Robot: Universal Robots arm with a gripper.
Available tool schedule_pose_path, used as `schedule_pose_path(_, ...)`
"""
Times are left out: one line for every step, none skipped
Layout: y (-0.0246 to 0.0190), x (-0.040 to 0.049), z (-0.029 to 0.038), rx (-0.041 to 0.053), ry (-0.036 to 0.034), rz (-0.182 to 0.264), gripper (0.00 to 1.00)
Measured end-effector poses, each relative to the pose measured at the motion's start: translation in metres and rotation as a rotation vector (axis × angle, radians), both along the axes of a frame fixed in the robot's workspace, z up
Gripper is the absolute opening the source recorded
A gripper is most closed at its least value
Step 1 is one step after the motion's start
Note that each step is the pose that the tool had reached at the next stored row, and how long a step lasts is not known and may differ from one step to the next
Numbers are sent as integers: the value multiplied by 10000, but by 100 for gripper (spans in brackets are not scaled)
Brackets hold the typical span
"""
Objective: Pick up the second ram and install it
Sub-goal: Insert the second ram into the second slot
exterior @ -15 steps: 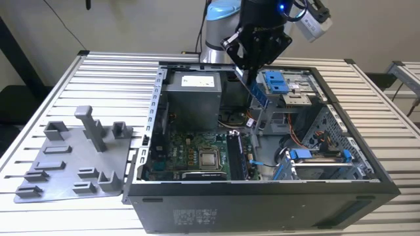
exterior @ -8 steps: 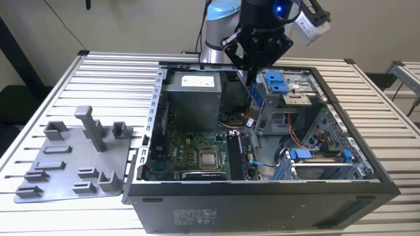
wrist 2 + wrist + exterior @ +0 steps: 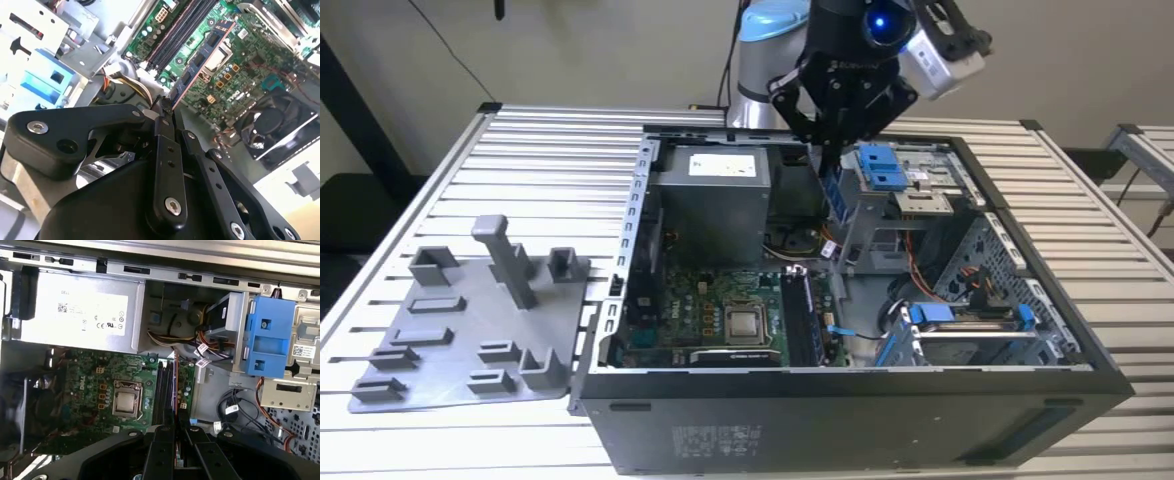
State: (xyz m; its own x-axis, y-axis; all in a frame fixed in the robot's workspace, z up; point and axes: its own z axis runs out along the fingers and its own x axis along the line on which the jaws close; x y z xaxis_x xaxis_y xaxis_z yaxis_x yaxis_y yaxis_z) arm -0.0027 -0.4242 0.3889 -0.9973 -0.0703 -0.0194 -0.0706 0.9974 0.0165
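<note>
The second ram (image 3: 201, 59), a thin board with black chips, is clamped at one end by my gripper (image 3: 167, 112), which is shut on it. In the exterior view the ram (image 3: 833, 195) hangs upright below the gripper (image 3: 831, 150), above the open computer case and clear of the motherboard (image 3: 720, 310). The first wrist view shows the ram (image 3: 175, 390) edge-on between the black fingers (image 3: 161, 440), in line with the long dark memory slots (image 3: 164, 390) beside the processor socket (image 3: 125, 402). In the second wrist view the memory slots (image 3: 175, 30) lie beyond the ram's free end.
The case (image 3: 854, 400) lies on its side on a slatted table. A grey power supply (image 3: 714, 200) and blue drive brackets (image 3: 887, 165) flank the gripper. Loose cables (image 3: 210, 352) lie near the slots. A grey holder plate (image 3: 454, 340) with upright blocks sits at the exterior view's left.
</note>
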Motion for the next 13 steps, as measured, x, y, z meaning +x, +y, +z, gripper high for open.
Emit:
schedule_pose_path(0, 0, -3, 1, 0, -153, 14)
schedule_pose_path(0, 0, -5, 1, 0, -307, 14)
schedule_pose_path(0, 0, -7, 0, 0, -458, 14)
schedule_pose_path(0, 0, -9, 0, 0, -601, 14)
schedule_pose_path(0, 0, -11, 0, 0, -747, 14)
schedule_pose_path(0, 0, -13, 0, 0, -896, 14)
schedule_pose_path(0, 0, -14, 0, 0, -1025, 14)
schedule_pose_path(0, 0, -15, 0, 0, -1156, 14)
schedule_pose_path(0, 0, -15, 0, 0, -1249, 14)
schedule_pose_path(0, 0, -15, 0, 0, -1304, 14)
schedule_pose_path(0, 0, -16, 0, 0, -1322, 14)
schedule_pose_path(0, 0, -16, 0, 0, -1323, 14)
schedule_pose_path(0, 0, -16, 0, -1, -1324, 14)
